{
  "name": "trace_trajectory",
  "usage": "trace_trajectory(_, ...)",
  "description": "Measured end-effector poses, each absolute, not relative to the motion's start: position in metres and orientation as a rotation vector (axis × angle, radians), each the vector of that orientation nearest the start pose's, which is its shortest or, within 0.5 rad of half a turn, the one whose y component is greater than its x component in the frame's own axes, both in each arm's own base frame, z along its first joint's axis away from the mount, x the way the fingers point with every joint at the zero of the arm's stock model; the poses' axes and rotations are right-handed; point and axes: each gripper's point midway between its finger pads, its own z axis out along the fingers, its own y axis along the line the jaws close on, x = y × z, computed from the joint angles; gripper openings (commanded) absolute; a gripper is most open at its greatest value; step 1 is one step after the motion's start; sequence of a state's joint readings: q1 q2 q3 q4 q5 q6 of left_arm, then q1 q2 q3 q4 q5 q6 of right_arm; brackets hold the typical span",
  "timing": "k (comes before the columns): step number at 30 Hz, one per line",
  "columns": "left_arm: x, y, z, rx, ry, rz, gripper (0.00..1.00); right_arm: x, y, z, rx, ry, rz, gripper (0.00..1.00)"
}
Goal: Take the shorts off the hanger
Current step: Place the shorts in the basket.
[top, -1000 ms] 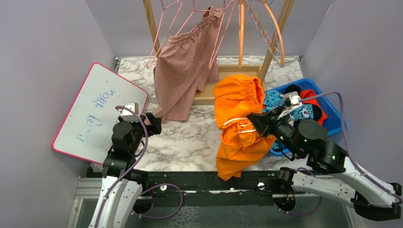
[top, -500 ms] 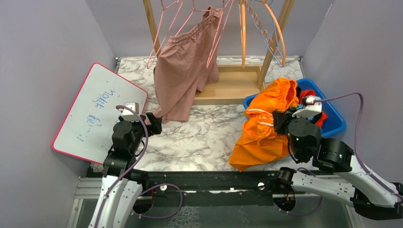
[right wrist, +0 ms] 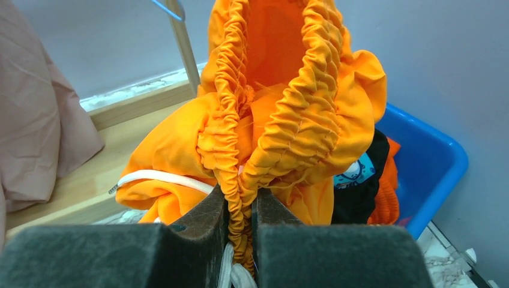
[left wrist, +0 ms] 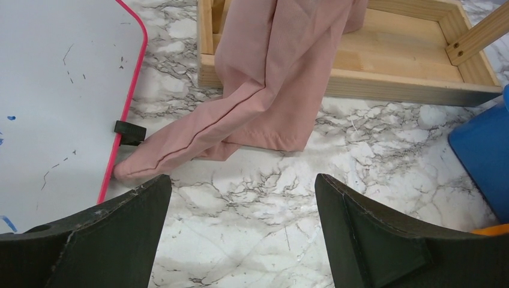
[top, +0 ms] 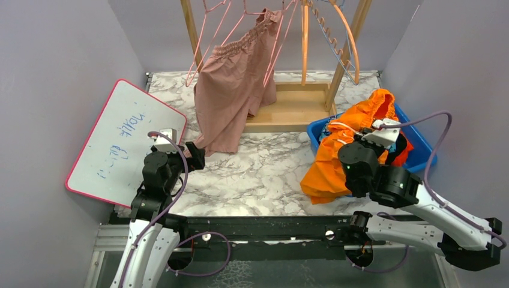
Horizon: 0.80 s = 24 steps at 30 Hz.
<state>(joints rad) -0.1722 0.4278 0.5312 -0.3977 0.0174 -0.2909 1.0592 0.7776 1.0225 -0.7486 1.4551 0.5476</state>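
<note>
From above, my right gripper (top: 359,144) is clamped on the bright orange shorts (top: 324,171), which spill over the near rim of the blue bin (top: 422,155) onto the marble table (top: 252,174). The dusty pink shorts (top: 231,90) hang from the wooden rack (top: 294,111), one leg reaching the table. The whiteboard (top: 108,144) bears blue scrawl I can't read.

Left wrist view: my left gripper (left wrist: 240,192) gapes wide and empty, the pink leg just ahead.

Right wrist view: the orange elastic waistband sits pinched between my pads (right wrist: 198,234). Dark shorts (right wrist: 354,210) and cartoon-print shorts (right wrist: 355,173) lie behind in the bin.
</note>
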Motion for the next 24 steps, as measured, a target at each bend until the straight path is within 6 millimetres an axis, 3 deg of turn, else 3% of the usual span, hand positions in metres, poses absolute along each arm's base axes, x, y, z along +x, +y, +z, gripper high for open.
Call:
trace_trajectory(7,0.239,-0.06,0.193,-0.087,1.898,-0.351,0.92,0.229,0.054,0.346,0.363,1.629,-0.333,0.02)
trace_trajectory(11,0.239,-0.061,0.193,-0.084,1.9,-0.355,0.92,0.241,0.076,0.318,0.259,1.7,-0.46,0.02)
trace_trajectory(16,0.24,-0.063,0.193,-0.079,1.901,-0.362,0.92,0.24,0.083,0.29,0.185,1.782,-0.504,0.02)
trace_trajectory(20,0.239,-0.064,0.192,-0.074,1.904,-0.367,0.92,0.232,0.086,0.275,0.21,1.838,-0.304,0.02)
trace_trajectory(24,0.239,-0.064,0.192,-0.074,1.904,-0.368,0.92,0.215,0.108,0.273,0.229,1.806,0.21,0.02)
